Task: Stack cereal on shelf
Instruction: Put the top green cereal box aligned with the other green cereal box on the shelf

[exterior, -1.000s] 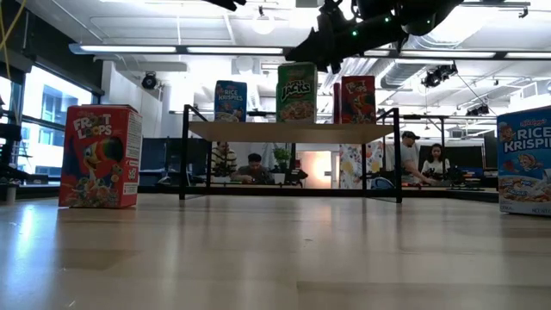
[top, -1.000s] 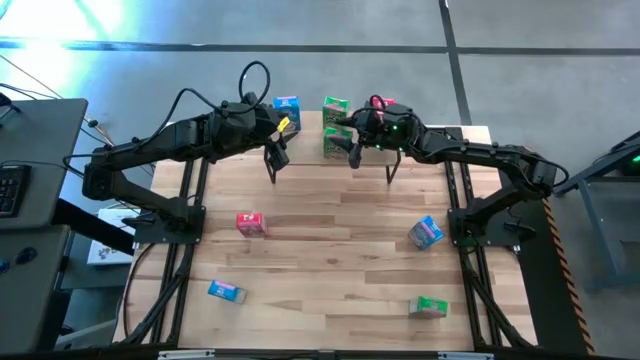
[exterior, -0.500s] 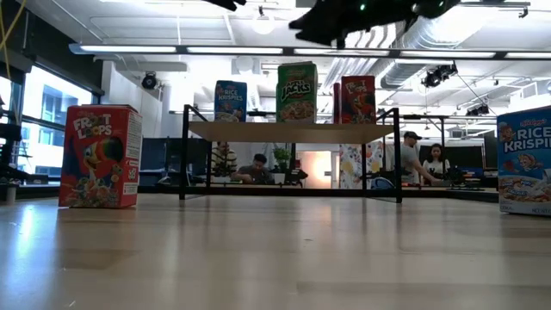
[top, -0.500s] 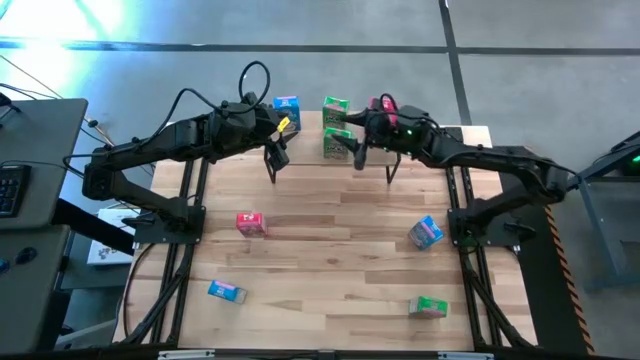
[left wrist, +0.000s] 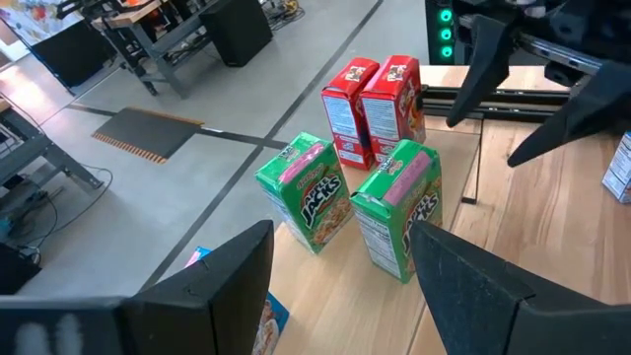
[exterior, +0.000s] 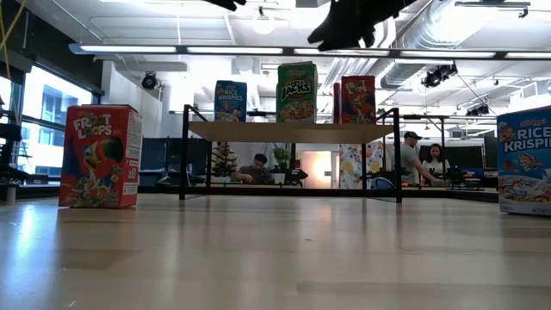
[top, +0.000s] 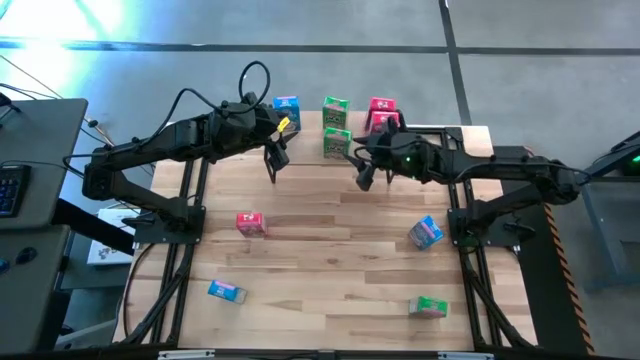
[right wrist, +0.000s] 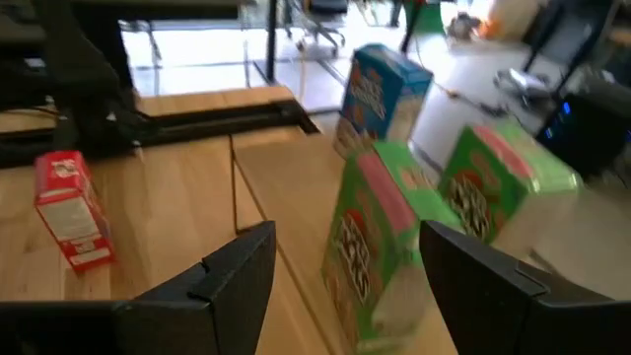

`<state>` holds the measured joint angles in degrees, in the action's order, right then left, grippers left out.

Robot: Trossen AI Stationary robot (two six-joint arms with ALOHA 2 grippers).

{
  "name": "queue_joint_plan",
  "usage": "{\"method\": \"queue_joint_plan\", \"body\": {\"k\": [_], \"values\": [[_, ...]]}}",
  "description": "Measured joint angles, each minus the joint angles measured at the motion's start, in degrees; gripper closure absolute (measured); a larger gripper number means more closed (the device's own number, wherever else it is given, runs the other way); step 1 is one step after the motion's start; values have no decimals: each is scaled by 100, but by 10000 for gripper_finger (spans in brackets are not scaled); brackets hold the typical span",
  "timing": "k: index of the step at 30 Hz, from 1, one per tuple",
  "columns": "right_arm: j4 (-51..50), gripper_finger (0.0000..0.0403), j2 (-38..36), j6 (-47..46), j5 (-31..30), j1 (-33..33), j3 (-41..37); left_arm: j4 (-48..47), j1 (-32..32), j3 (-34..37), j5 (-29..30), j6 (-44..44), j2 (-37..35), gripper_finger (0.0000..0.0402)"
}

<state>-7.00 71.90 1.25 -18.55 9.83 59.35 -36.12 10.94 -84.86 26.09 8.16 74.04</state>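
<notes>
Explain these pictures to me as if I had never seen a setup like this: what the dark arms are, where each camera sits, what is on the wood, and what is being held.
Two dark robot arms work at a wooden table. One camera looks straight down, one sits at table height, and one rides on each wrist. The left gripper and the right gripper both hang open and empty above the table, just in front of the shelf, a low plank rack on black legs. On it stand five small cereal boxes: one blue, two green, two red. Four more boxes lie scattered on the table: a red one, a blue, another blue, a green.
</notes>
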Motion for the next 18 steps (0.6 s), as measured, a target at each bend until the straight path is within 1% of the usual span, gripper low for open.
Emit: {"method": "queue_joint_plan", "body": {"k": [3, 7, 10, 15, 18], "values": [[-233, 158, 0, -367, -335, -104, -13, -2, 0, 0, 0, -2, 0, 170], [-466, 158, 55, -1122, -812, -223, -15, -2, 1, 0, 1, -2, 0, 170], [-508, 158, 160, -1657, -1015, -278, -20, 1, 1, 0, 0, -2, 0, 170], [-570, 158, 526, -2206, -1043, -291, -22, -4, 1, 0, 0, 0, 0, 170], [-404, 158, 741, -2351, -1040, -291, -22, 0, 0, 0, -5, -2, 0, 170]]}}
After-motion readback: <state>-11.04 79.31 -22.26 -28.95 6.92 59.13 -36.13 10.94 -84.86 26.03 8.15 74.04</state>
